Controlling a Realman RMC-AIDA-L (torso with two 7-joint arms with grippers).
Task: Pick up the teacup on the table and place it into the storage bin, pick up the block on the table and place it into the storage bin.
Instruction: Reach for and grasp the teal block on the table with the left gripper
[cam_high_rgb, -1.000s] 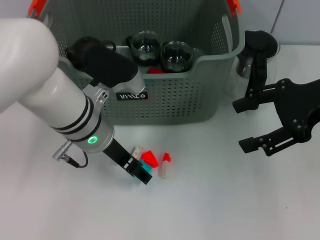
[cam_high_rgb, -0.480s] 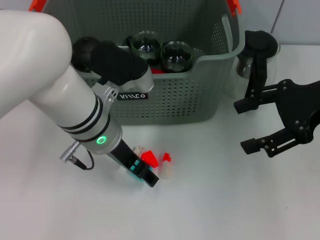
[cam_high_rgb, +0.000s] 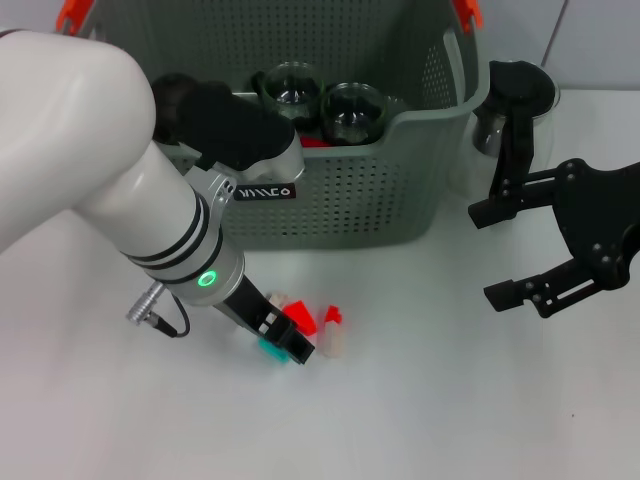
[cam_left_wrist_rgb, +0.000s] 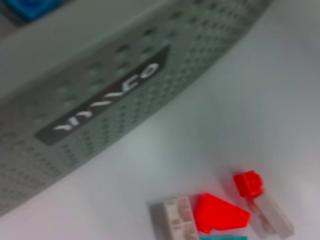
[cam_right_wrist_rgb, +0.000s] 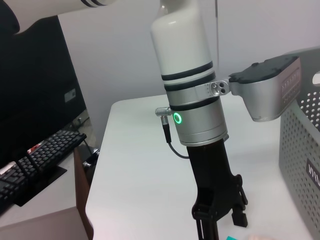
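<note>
Seemingly, teacups (cam_high_rgb: 351, 110) sat in the storage bin (cam_high_rgb: 400, 200); I had the left gripper (cam_high_rgb: 287, 341) at the blocks (cam_high_rgb: 298, 318), grip unreadable; right gripper (cam_high_rgb: 505, 250) hung open.
</note>
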